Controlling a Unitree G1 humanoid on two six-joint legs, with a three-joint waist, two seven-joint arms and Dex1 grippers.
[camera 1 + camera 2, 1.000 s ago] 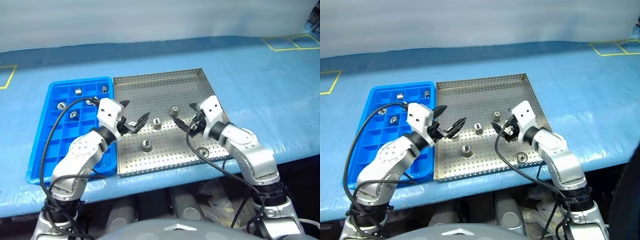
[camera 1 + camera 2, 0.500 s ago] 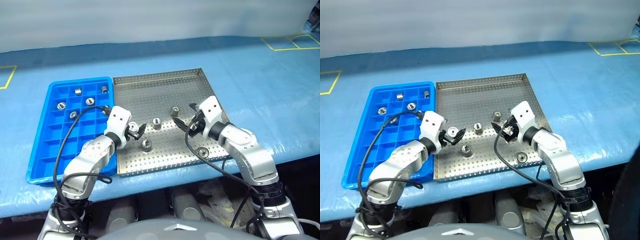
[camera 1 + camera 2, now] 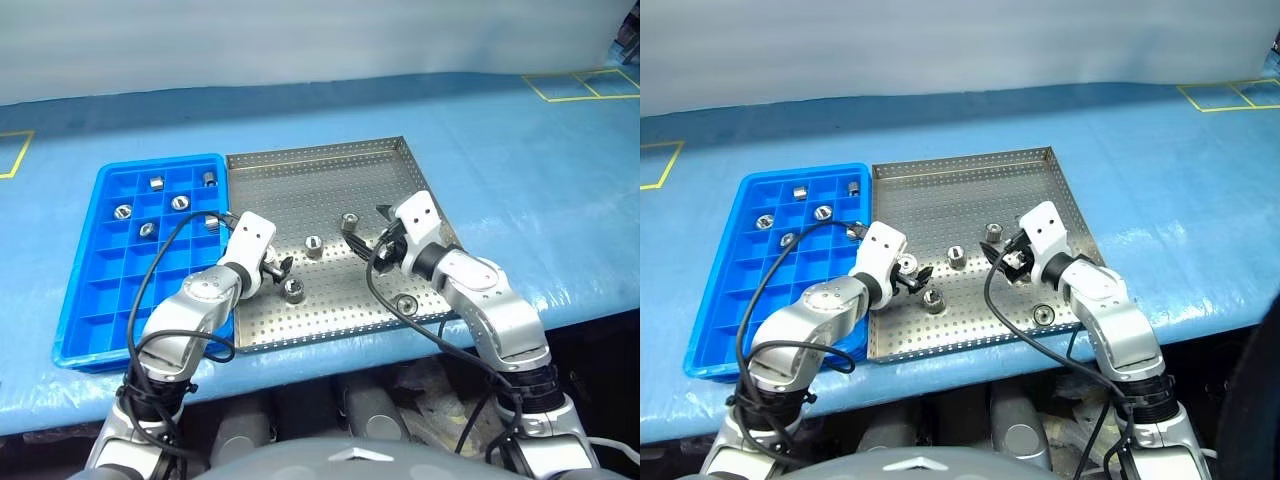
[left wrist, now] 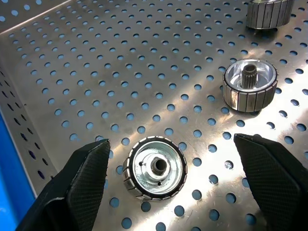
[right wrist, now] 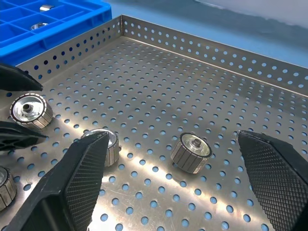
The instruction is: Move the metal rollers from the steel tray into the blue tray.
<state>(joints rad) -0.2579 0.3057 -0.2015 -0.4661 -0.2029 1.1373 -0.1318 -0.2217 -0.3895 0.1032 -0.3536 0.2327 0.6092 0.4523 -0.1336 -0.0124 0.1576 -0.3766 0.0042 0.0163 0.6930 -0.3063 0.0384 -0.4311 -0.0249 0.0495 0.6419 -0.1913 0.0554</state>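
Left pincer (image 3: pixel 275 268) spread wide, nothing in it, low over the steel tray (image 3: pixel 300 170) near its 8 o'clock side. From my left wrist camera one roller (image 4: pixel 155 167) lies flat between the two pads, not yet touched by either, as far as I can judge.

Blue tray (image 3: pixel 90 300) at my far left, edge to edge with the steel one. I count six rollers already in its far compartments, e.g. one at (image 3: pixel 157 183) and another at (image 3: pixel 123 211). Nearer compartments bare.

Steel tray: five rollers left, by my count. Besides the one under the left pincer, one sits just to its 4 o'clock (image 3: pixel 293 290), one toward the middle (image 3: pixel 313 245), one further right (image 3: pixel 350 220), and one by the near rim at about 5 o'clock (image 3: pixel 406 303).

Right pincer (image 3: pixel 372 238) also wide and empty, held above the tray's right half, close to the roller at 3 o'clock.

Judgement: roughly half done; next pick set up on the left.

No brand, label or writing readable anywhere.
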